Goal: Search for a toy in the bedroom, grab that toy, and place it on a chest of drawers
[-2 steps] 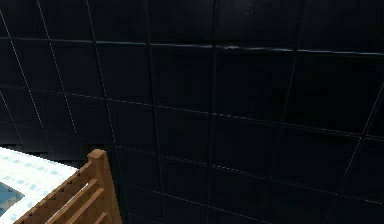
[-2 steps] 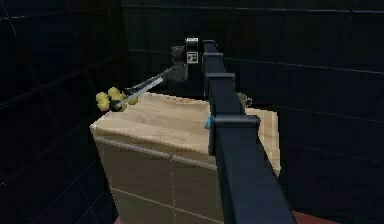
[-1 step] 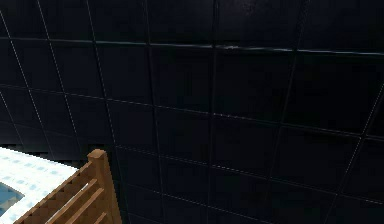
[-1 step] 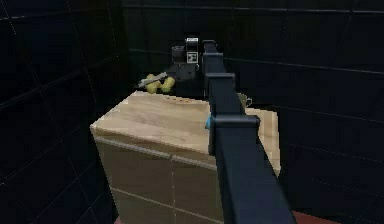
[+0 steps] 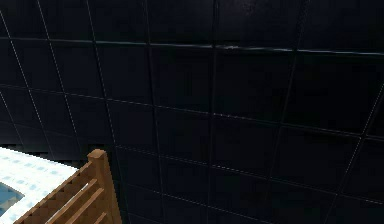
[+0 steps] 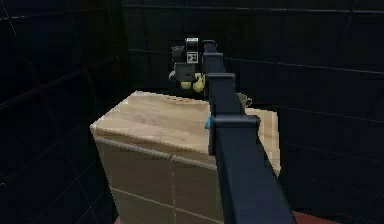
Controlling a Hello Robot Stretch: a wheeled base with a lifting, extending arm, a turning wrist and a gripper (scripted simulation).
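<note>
In the arm side view my arm (image 6: 235, 130) reaches out over a light wooden chest of drawers (image 6: 150, 125). Two white marked squares sit at its far end, and the gripper (image 6: 178, 68) is a dark shape just left of them, against the dark wall. A small yellowish thing (image 6: 196, 86) shows right below the gripper, at the far edge of the chest's top. I cannot tell whether it is the toy, whether it rests on the top, or whether the gripper holds anything.
A dark tiled wall (image 5: 220, 100) stands close ahead in the forward view. At that view's bottom left is the corner of a bed (image 5: 30, 180) with pale patterned bedding and a wooden frame (image 5: 92, 190). Dark walls (image 6: 310, 70) rise behind the chest.
</note>
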